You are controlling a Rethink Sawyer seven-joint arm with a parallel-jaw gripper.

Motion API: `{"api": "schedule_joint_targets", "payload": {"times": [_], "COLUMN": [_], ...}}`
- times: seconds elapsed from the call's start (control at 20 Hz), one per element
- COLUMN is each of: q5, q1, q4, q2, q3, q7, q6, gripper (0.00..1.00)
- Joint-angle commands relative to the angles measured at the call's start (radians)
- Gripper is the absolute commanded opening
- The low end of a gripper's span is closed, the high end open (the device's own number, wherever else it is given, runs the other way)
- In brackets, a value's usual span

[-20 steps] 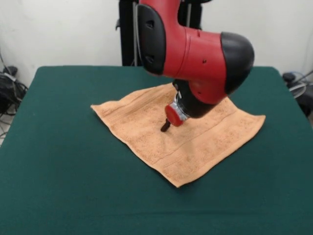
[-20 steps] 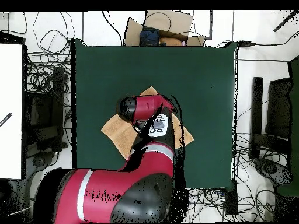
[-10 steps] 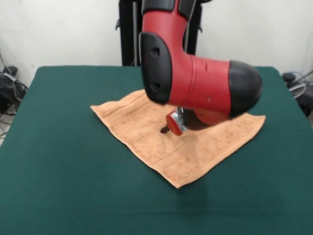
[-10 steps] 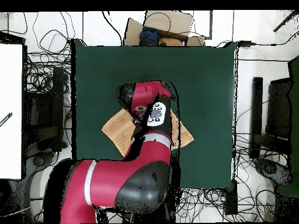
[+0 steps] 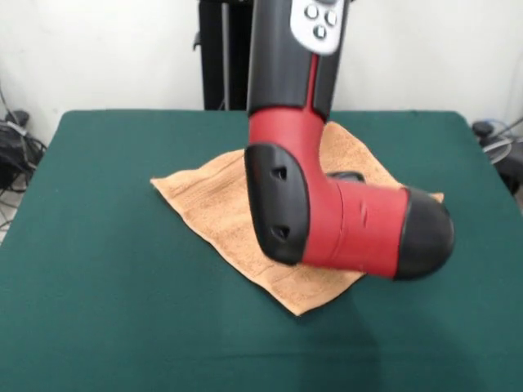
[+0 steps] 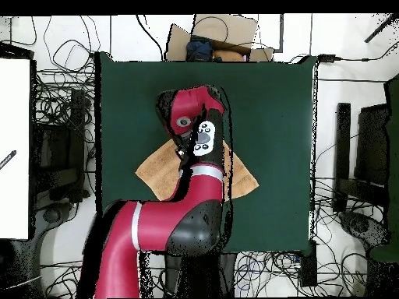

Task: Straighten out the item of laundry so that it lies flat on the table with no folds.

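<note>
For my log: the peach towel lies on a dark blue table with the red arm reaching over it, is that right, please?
Not quite: the table is dark green, not dark blue, as the front view shows. The peach towel does lie on it, with the red arm reaching over it.

Cardboard box (image 6: 224,33) behind table, cables (image 6: 54,101) & monitor (image 6: 15,148) at sides.

White wall (image 5: 106,49) behind table (image 5: 98,310), evenly lit, bare. Tangled black cables (image 5: 11,151) on floor off table's left edge in front view, more cables (image 5: 497,139) off right edge. Overhead view: pale floor (image 6: 327,109) strewn with cable loops on all sides of table. Open cardboard box (image 6: 226,29) at top edge, dark blue item (image 6: 200,51) inside. White panel (image 6: 14,148) at left edge. Dark equipment units (image 6: 366,156) at right.
</note>
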Motion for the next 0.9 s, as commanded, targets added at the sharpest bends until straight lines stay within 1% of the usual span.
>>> {"api": "schedule_joint_targets", "payload": {"times": [0.05,0.25,0.4,0.55,0.7,0.9], "q5": [-0.098,-0.141,-0.150,-0.146,-0.140,-0.141], "q1": [-0.032,-0.031,-0.030,-0.025,-0.025,-0.024], "q4": [-0.443,-0.523,-0.533,-0.539,-0.545,-0.574], "q2": [0.259,0.289,0.280,0.264,0.246,0.249], "q3": [0.108,0.095,0.093,0.071,0.057,0.035], "q7": [0.086,0.049,0.040,0.016,0.012,0.010], "q6": [-0.292,-0.180,-0.158,-0.081,-0.034,0.022], "gripper": [1.00,1.00,1.00,1.00,1.00,1.00]}}
